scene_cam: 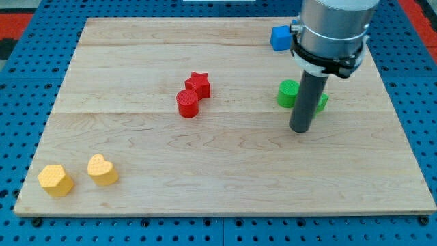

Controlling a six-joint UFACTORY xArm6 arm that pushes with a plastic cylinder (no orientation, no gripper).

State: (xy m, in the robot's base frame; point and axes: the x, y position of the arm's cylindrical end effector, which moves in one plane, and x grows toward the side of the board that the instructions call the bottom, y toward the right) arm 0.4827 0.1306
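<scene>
My tip (300,129) rests on the wooden board (218,178) at the view's right. Just above it and to its left stands a green round block (287,93). A second green block (321,102) peeks out from behind the rod on its right; its shape is hidden. The tip is close below both, and I cannot tell whether the rod touches them. A blue cube (279,37) lies near the board's top edge, partly behind the arm. A red star (198,84) and a red cylinder (187,104) touch each other at the middle.
Two yellow blocks sit at the bottom left: a hexagon-like one (54,180) and a heart-shaped one (102,169). The board lies on a blue perforated table (20,89). The grey arm body (333,31) hangs over the top right.
</scene>
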